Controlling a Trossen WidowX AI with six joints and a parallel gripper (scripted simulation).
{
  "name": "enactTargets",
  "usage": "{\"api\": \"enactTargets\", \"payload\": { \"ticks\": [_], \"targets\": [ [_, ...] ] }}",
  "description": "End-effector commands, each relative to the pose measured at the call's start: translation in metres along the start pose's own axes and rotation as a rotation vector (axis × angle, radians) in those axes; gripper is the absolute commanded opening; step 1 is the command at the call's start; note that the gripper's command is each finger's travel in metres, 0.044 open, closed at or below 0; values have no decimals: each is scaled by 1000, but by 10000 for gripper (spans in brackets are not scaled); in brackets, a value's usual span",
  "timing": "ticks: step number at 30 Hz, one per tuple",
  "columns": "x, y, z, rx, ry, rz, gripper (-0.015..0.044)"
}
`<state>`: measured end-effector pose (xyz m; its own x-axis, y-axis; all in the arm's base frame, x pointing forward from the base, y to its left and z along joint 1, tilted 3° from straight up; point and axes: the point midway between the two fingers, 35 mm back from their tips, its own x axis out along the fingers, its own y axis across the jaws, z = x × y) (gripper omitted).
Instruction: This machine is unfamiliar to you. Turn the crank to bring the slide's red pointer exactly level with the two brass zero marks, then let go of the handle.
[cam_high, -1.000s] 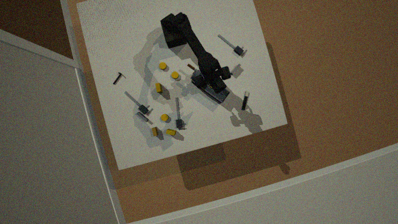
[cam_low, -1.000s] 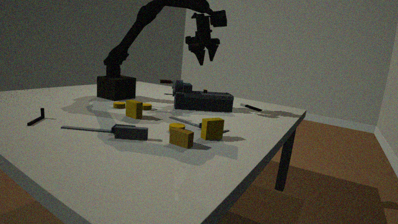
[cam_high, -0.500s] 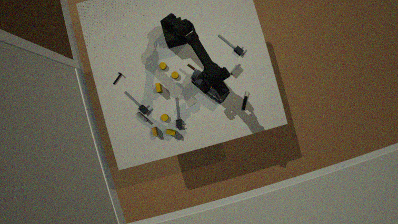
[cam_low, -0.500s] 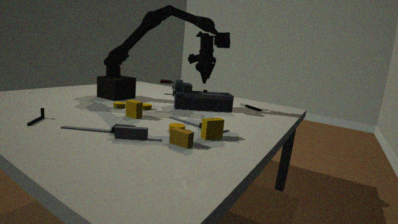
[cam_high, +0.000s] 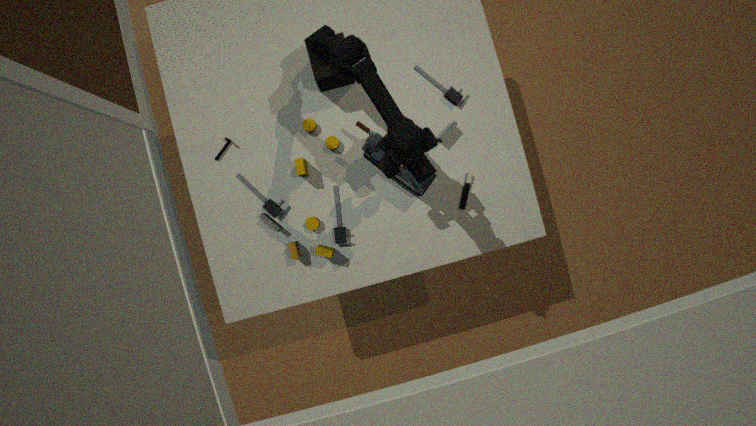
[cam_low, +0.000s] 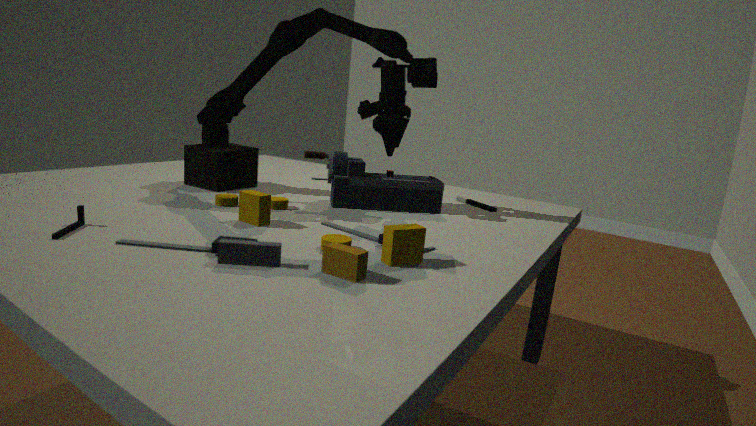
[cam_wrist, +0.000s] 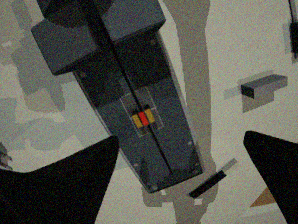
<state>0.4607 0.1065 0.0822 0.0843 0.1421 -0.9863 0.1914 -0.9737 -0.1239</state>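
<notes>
A: From the top view, where's the machine (cam_high: 402, 164)?

B: On the table (cam_high: 211, 79), out from the arm's base (cam_high: 330, 58), mostly hidden under my gripper (cam_high: 407, 153). A brown handle (cam_high: 362, 127) pokes out at the machine's base-side end; I take that for the crank. Yellow blocks (cam_high: 309, 125) and hammers (cam_high: 264, 198) lie well off to one side of the machine.

A: And the exterior view?

B: It gives the height the top view can't: the gripper (cam_low: 390, 145) hangs above the machine (cam_low: 386, 193), apart from it, pointing straight down. Side-on, the fingers overlap to one point.

A: So is it open?

B: Yes, spread wide with nothing in it. The wrist view confirms that: the dark fingers sit at either lower corner, the machine (cam_wrist: 133, 116) between them below.

A: Why hold there?

B: I judge it's for looking. Only the wrist view shows the red pointer (cam_wrist: 143, 117) on the slide, flanked by two brass marks (cam_wrist: 150, 117). It seems about level with them, though I can't tell exactly. The handle is out of that frame.
</notes>
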Motion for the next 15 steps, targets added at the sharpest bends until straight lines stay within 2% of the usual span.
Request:
{"api": "enactTargets", "payload": {
  "ticks": [1,6,15],
  "targets": [
    [-2,1,-1,-8,5,5,440],
    [-2,1,-1,-8,5,5,440],
    [-2,1,-1,-8,5,5,204]
  ]
}}
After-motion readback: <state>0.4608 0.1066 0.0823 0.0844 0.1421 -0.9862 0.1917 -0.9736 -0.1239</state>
